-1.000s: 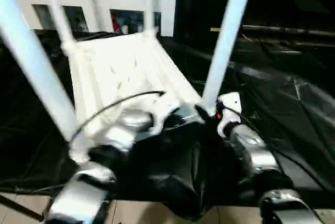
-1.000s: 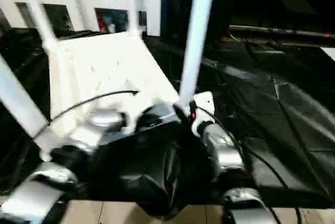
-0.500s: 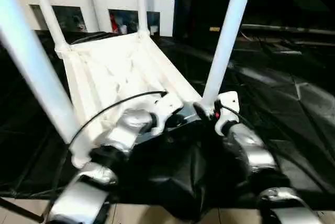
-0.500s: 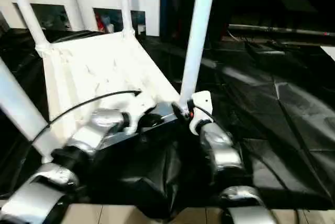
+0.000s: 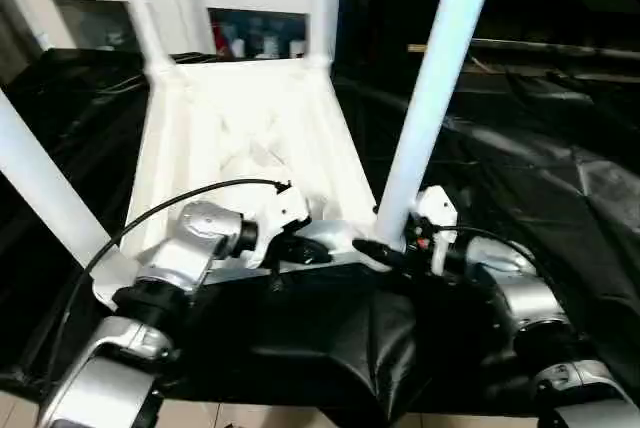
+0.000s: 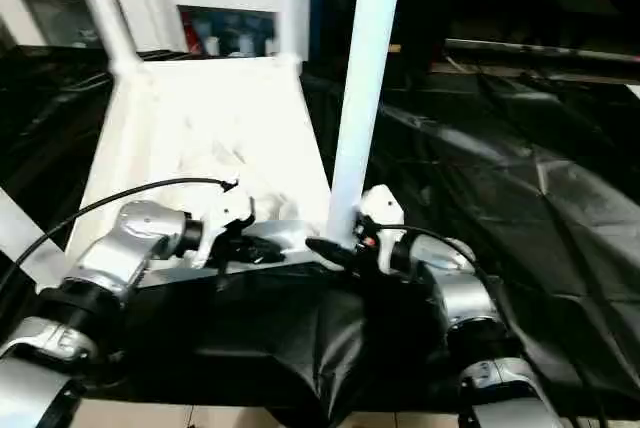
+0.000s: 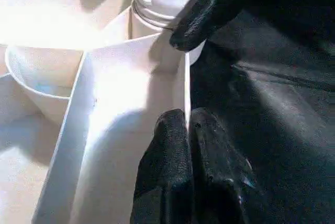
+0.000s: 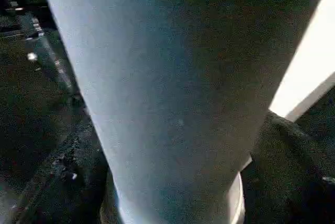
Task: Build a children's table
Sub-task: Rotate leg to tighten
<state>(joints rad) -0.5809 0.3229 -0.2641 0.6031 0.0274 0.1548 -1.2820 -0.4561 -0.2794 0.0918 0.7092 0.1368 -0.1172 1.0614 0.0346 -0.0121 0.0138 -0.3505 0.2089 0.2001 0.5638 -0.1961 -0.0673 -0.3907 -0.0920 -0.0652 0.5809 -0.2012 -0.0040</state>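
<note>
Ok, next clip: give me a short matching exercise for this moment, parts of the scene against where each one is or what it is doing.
Things:
1. left gripper
2. right gripper
3. tabletop
4. near right leg

States:
A. lies ribbed side up on the black cloth
B. stands upright in a corner socket
C. pinches the tabletop's near rim
D. sits at the foot of the near right leg

Pairs: 1-C, 2-D, 3-A, 4-B
</note>
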